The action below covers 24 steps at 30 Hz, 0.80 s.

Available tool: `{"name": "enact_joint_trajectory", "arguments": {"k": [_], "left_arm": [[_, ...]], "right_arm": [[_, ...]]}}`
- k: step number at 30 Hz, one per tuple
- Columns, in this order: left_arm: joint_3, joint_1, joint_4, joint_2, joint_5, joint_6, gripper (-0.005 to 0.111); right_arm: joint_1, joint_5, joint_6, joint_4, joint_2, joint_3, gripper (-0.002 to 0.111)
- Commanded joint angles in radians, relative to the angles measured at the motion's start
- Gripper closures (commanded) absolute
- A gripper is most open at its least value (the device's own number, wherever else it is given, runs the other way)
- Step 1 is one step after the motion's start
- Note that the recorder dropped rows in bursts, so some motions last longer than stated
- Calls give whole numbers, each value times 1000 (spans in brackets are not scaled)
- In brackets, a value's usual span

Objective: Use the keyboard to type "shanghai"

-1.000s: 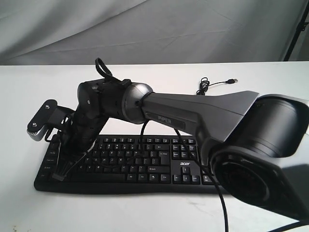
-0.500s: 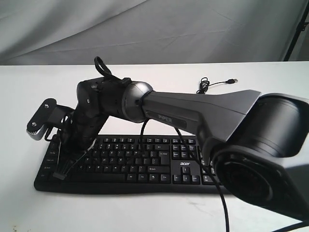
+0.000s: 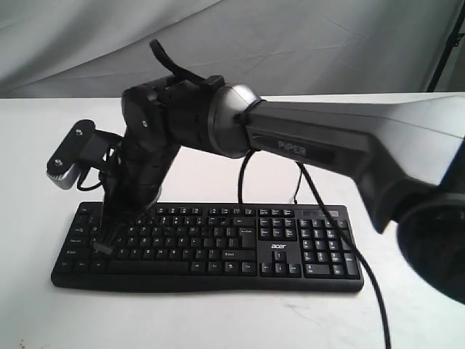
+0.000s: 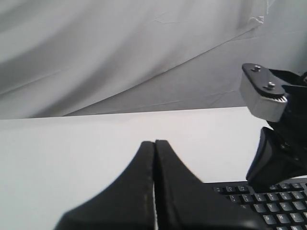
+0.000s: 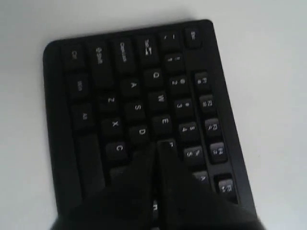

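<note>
Since no screen or typed text shows anywhere, how many of the 8 letters of "shanghai" are already entered cannot be read from these views; the position of the arms is the only clue.

The keyboard (image 3: 218, 243) lies flat on the white table (image 3: 43, 131), across the lower middle of the exterior frame, with its number pad toward the right. The right arm reaches across from the right edge of that frame, and the right gripper (image 3: 102, 244) points down at the keyboard's far left end. In the right wrist view its fingers are pressed together into 1 narrow tip (image 5: 158, 146), gripping nothing. The tip sits over the letter block just past the E and D keys, with S, A and W close by in the middle of the frame. Whether the tip touches a key or hangs just above cannot be told, as the keys are blurred.

The left gripper (image 4: 154, 143) is also closed and empty. It is held well above the table, back from the keyboard's corner, which shows at the lower right of the left wrist frame.

My judgement is that typing is under way among the left-side letters (s, a, g), with h, n and i further right; the word is probably unfinished.
</note>
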Motion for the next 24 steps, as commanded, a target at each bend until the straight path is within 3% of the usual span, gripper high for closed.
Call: {"name": "enact_joint_trajectory", "arguments": {"k": [1,7,24], "left_arm": [[2,-6,-2,-2,-5,-3,107],[2,-6,-2,-2,-5,-3,107],[2,-6,-2,-2,-5,-3,107]], "right_arm": [[-22,-127,18,13,-104,184,108],[-50,-291,18,90,-185,397,108],[-50,-403,-65,191,-128,421,108]]}}
